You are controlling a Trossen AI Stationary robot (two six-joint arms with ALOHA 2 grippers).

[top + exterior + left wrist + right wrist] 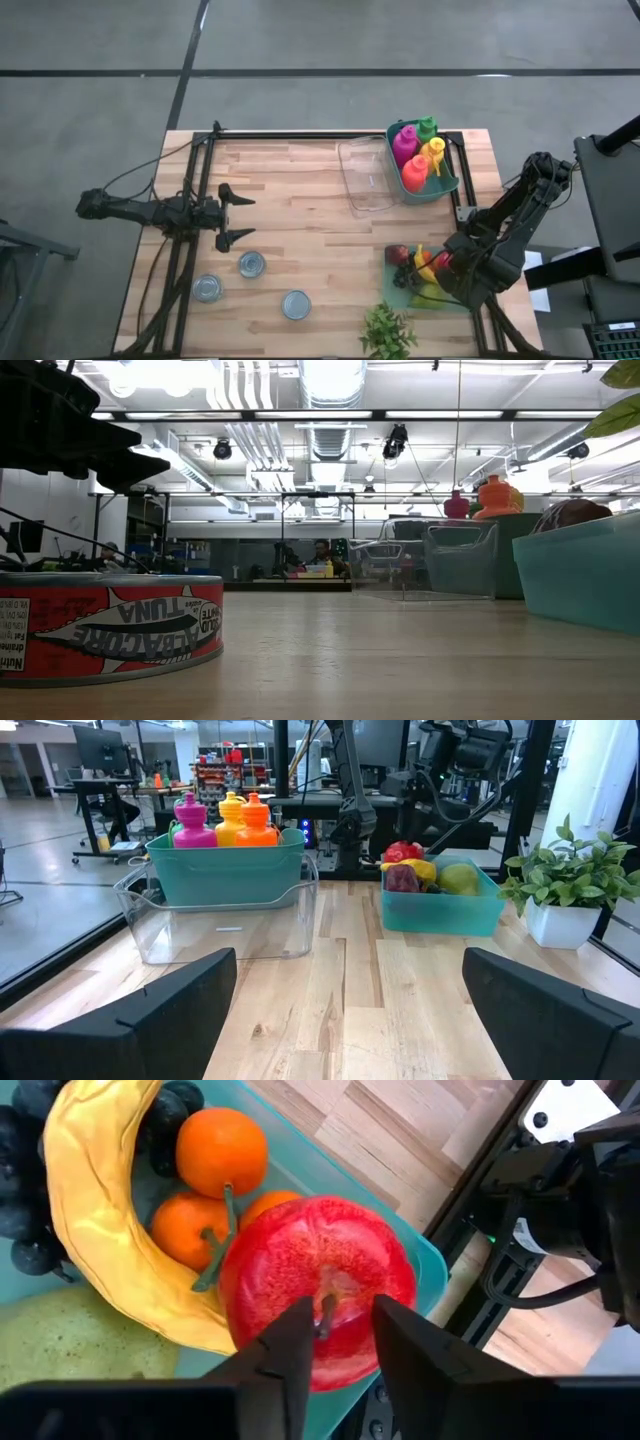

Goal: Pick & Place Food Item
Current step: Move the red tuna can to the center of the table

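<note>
Fruit tub being worked by the right hand (335,1325).
Right hand is hovering over the teal tub (425,1265) near the surface's right front corner, fingers slightly parted around the red apple's (320,1270) stem; left hand (232,214) is waiting spread wide by the left edge.

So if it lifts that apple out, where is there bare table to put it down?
The widest bare wood lies mid-table, between the clear bin, the tuna cans and the fruit tray. The right edge is crowded: bottle bin, fruit tray, plant. The left gripper overhangs the left side.
</note>
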